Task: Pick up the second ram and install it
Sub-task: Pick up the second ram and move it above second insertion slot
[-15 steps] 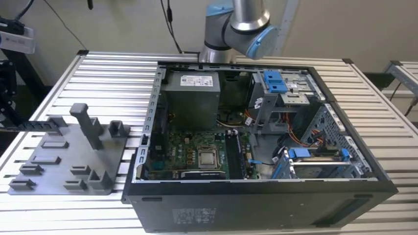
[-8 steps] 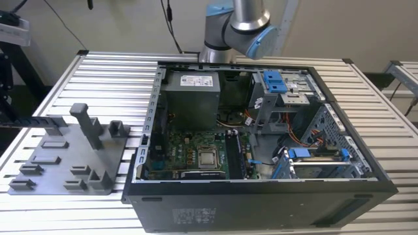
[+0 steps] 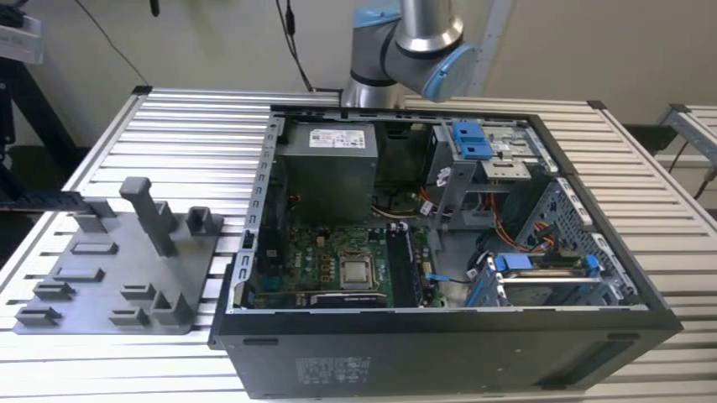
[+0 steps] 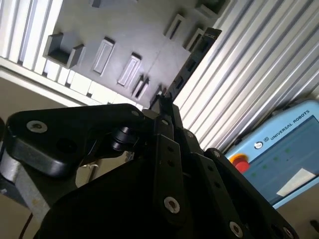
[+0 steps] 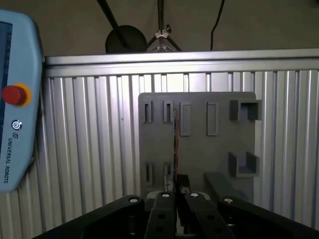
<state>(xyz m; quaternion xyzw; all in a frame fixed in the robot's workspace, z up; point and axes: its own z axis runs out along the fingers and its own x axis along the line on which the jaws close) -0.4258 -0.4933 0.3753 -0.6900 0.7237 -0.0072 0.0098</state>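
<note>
In both wrist views my gripper (image 5: 175, 191) (image 4: 167, 107) is shut on the second ram (image 5: 175, 144) (image 4: 192, 59). It is a slim dark stick seen edge-on, reaching out from the fingertips. It hangs over the grey tray (image 5: 199, 149) (image 4: 124, 30) of slots and upright posts, in line with a column of narrow slots. Its far end hangs clear of the tray. The open computer case (image 3: 448, 336) lies in the middle of the exterior view, with its green motherboard (image 3: 325, 269) and dark memory slots (image 3: 404, 269) exposed.
The grey tray (image 3: 112, 277) lies on the slatted aluminium table (image 3: 191, 126) at the exterior view's left, its tall post (image 3: 140, 206) standing up. The arm's base joint (image 3: 409, 50) rises behind the case. A blue teach pendant (image 5: 15, 99) (image 4: 284, 149) lies beside the tray.
</note>
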